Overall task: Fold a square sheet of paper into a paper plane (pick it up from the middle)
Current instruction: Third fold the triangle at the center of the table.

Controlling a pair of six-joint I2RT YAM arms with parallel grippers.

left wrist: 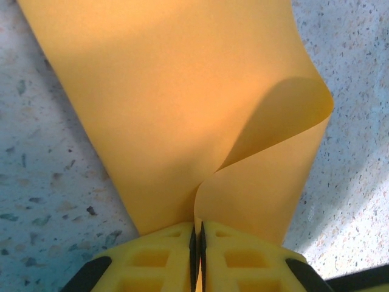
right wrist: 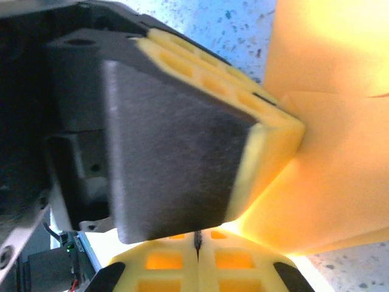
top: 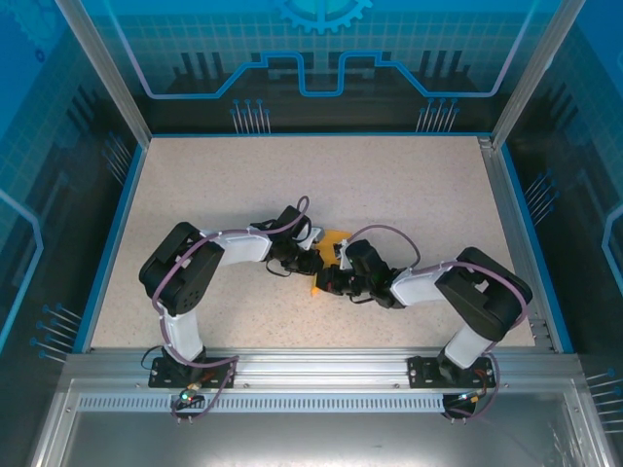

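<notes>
From above you get little of the square sheet of paper [top: 334, 238]. Both wrists crowd over it at the middle of the table [top: 409, 195], leaving one orange corner past the left gripper [top: 313, 245] and a sliver at the tip of the right gripper [top: 331, 282]. Neither set of jaws can be read at that range. The left wrist camera gives you what the overhead cannot: the left gripper's honeycombed yellow fingers [left wrist: 155, 264] are nearly closed on the near edge of the sheet, with only a narrow gap between them. Ahead of those fingertips the paper fans out smooth and matt and runs off the top of the frame. To their right it lifts off the speckled surface and curls over in a soft, uncreased lobe, its inner face in shadow. The right wrist camera is half blocked: the left gripper's finger, a dark rubbery pad [right wrist: 176, 140] backed by yellow lattice, sits right in front of the lens with its tip against the sheet. Below it the right gripper's own fingers meet tip to tip, closed, with orange paper glowing just beyond them. That pad covers the spot where paper and fingertips meet, so you cannot tell whether they pinch the sheet. Two overlapping layers of paper show to the right, their far edges cut off.
</notes>
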